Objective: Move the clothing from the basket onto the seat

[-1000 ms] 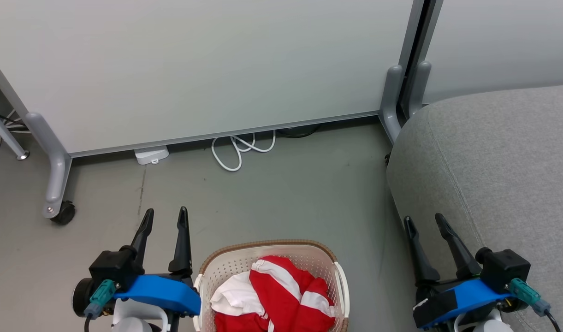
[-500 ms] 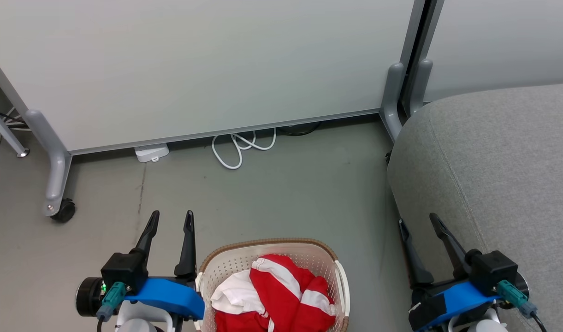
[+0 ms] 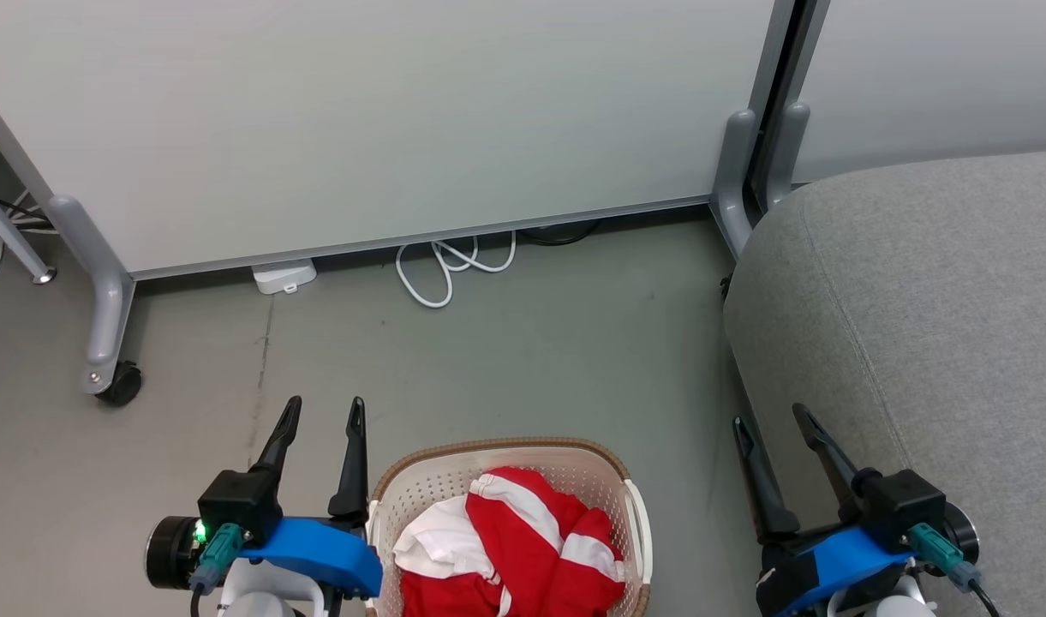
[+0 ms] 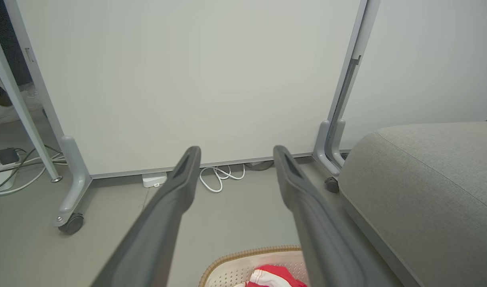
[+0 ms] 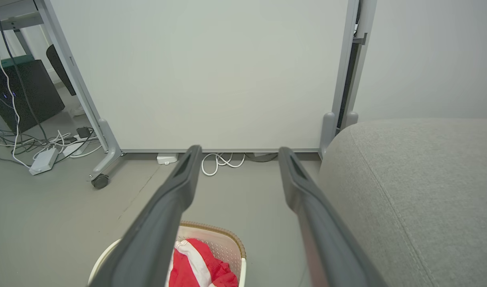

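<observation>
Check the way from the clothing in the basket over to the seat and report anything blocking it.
Nothing visible blocks it. The clothing lies uncovered in the basket, and bare floor separates the basket from the seat to the right. The right gripper hangs open beside the seat's edge.

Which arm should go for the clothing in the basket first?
Left, probably. The left gripper, open and empty, sits right beside the basket, close to the clothing. The right gripper, also open and empty, is farther from the basket, over by the seat.
</observation>
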Available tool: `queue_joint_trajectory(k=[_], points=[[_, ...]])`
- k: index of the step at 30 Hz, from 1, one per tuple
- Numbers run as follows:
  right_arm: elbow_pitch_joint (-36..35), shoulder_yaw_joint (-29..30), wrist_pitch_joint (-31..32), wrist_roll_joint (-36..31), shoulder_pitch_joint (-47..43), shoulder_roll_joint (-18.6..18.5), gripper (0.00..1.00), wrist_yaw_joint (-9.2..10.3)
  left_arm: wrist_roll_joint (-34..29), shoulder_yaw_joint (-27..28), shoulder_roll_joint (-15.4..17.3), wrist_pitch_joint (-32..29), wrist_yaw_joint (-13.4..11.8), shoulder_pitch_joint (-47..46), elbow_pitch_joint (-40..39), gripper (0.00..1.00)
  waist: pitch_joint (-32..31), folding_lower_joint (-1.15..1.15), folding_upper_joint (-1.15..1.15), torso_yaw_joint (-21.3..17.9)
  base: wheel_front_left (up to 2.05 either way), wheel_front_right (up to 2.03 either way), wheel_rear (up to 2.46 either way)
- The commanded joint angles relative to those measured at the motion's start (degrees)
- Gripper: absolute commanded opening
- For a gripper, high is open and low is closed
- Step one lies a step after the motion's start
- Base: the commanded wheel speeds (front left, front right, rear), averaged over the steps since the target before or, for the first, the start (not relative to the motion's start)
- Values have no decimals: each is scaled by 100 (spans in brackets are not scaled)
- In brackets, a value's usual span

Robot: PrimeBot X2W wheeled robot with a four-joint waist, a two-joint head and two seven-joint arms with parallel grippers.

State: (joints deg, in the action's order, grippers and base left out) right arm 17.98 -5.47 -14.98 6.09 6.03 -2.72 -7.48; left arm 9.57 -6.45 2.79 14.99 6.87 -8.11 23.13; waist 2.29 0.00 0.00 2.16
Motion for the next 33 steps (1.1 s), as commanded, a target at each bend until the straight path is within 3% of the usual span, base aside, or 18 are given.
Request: queue_joint_trajectory(k=[1, 20, 33], points=[[27, -1, -32, 18, 86, -30, 100, -2, 25, -16, 18, 30, 24, -57, 14, 100, 1, 0, 0, 2, 0, 0, 0], [138, -36, -32, 90, 158, -30, 100, -2, -15, 18, 17, 30, 51, -121, 117, 100, 85, 0, 0, -13, 0, 0, 0], [-19, -108, -28, 53, 460, -29, 100, -2, -249, -558, 233, 29, 62, -918, 717, 100, 756, 0, 0, -339, 0, 0, 0]])
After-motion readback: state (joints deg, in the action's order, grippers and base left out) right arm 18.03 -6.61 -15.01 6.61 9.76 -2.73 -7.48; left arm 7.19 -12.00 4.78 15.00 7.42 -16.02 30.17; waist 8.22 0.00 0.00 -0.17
